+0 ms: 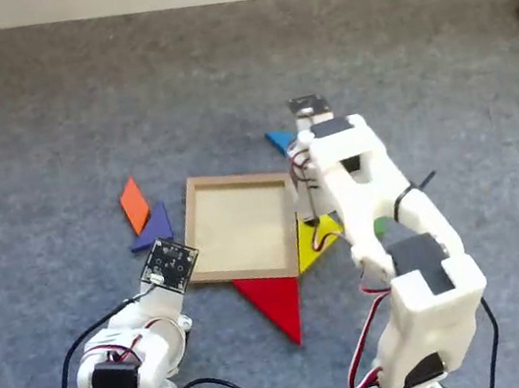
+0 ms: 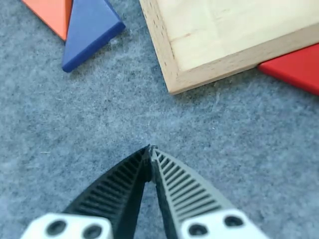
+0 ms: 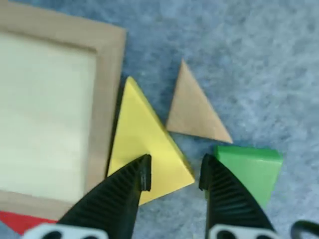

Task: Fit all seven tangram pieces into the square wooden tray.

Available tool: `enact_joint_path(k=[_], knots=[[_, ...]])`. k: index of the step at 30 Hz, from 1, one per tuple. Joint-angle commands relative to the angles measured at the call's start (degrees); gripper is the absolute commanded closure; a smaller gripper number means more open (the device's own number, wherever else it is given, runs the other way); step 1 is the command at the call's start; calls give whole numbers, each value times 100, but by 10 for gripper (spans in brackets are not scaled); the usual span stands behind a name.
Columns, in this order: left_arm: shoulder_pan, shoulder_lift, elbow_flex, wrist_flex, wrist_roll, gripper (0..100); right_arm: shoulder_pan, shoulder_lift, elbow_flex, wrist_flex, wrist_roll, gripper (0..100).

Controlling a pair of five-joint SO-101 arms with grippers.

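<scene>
The square wooden tray point(image 1: 240, 227) lies mid-table with nothing in it. My right gripper point(image 3: 175, 172) is open over the yellow triangle point(image 3: 142, 139), which leans against the tray's rim point(image 3: 107, 99); one finger point(image 3: 142, 174) overlaps the triangle, the other stands just past its corner. A plain wooden triangle point(image 3: 192, 112) and a green piece point(image 3: 246, 169) lie beside it. My left gripper point(image 2: 150, 148) is shut with nothing in it, on the carpet short of the tray's corner point(image 2: 172, 74). A dark blue triangle point(image 2: 92, 30), an orange piece point(image 2: 50, 12) and a red triangle point(image 2: 294, 67) lie around the tray.
A light blue piece point(image 1: 280, 139) lies past the tray's far right corner. The red triangle point(image 1: 275, 301) touches the tray's near edge. The right arm point(image 1: 379, 194) hangs over the tray's right side. Grey carpet covers the table, with open room at the far left and far right.
</scene>
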Motion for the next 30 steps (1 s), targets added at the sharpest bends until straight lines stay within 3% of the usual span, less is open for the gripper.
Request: enact_joint_path(k=[1,10,18,24,30], knots=[[-48,-233,110,18,26,993,286,-4,-268,-110,158,827],[-48,-233,110,18,26,993,268,-462,-303,391,167,827],[-48,-233,110,18,26,993,-488,-1323,-163,374,114,827],[-48,-233,110,18,26,993,-725,-945,-180,374,-123,745],[-48,-233,110,18,26,993,-716,-268,-189,154,-114,745]])
